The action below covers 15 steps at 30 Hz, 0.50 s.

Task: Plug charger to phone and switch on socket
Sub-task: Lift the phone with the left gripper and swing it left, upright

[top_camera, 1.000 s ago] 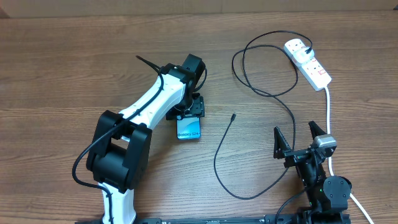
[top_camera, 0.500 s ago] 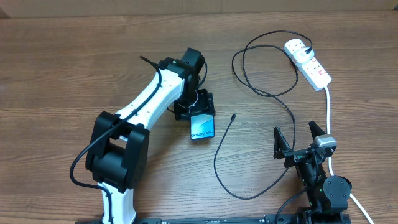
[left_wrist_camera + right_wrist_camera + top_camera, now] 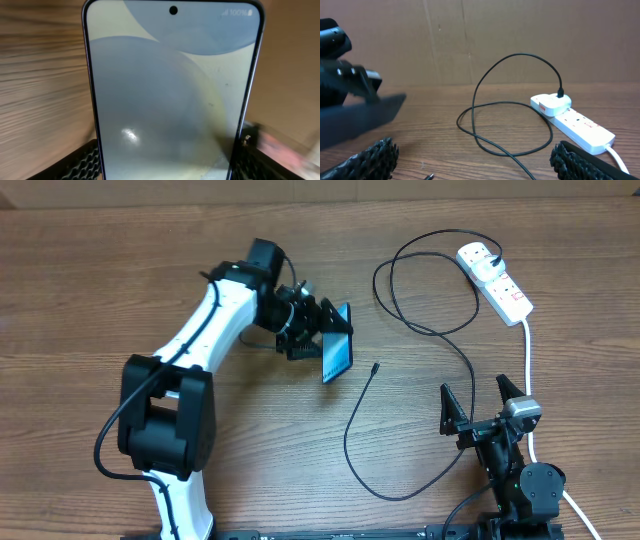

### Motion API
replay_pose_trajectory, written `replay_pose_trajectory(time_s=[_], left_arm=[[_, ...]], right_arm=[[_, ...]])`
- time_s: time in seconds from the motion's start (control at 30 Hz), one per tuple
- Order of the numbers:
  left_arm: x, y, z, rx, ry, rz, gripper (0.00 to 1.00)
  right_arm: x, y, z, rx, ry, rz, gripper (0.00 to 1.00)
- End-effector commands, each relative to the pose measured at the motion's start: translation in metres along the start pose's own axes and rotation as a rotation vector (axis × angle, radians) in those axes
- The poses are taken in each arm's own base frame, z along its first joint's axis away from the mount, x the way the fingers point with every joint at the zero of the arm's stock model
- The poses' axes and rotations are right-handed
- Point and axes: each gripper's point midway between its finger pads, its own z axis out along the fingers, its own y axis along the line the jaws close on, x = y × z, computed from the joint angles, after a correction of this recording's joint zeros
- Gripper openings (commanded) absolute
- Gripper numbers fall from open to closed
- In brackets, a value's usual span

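Step in hand: phone pickup and presentation, judged from the layout. Not yet plugged in, socket switch not yet touched.

Left gripper [image 3: 316, 340] clamped on the phone [image 3: 337, 357], fingers [image 3: 82, 162] pinching its long edges around the middle. Phone apparently lifted clear of the table [image 3: 100, 270], turned up on edge in the overhead view, screen lit and facing the wrist camera. Sits mid-table, just left of the charger.

Charger [image 3: 352, 442] lying loose on the wood, looping from near-centre up to the far right. Connector tip [image 3: 375, 366] flat on the table, near the phone's right side but apart from it. Plug [image 3: 480, 252] seated in the far outlet of the socket [image 3: 497, 283], far right corner.

Left arm stretched out from the near-left base, forearm slanting far and right, wrist rolled so the fingers point right toward the cable. Right arm folded back near its base at the near right, right gripper [image 3: 474, 392] spread wide, empty, pointing away toward the far side, well short of the tip.

Next move, likely: reach the right gripper left to the connector tip, pinch just behind it, line it up with the phone's port. Port end looks free of the left fingers, so likely no regrip first. Then a press on the socket switch.
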Motion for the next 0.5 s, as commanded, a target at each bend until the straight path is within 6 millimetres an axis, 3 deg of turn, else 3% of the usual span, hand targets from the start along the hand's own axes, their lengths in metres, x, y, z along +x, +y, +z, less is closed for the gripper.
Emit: replay_pose_trajectory(time_s=[0.0, 0.2, 0.47], left_arm=[[0.007, -0.047, -0.029, 0.296, 0.105, -0.008, 0.74], [-0.006, -0.057, -0.066, 0.450, 0.122, -0.099, 0.74], [-0.022, -0.050, -0.093, 0.489, 0.120, -0.304, 0.74]], right_arm=[[0.002, 0.001, 0.000, -0.003, -0.004, -0.002, 1.00], [0.002, 0.001, 0.000, -0.003, -0.004, -0.002, 1.00], [0.002, 0.001, 0.000, -0.003, -0.004, -0.002, 1.00]])
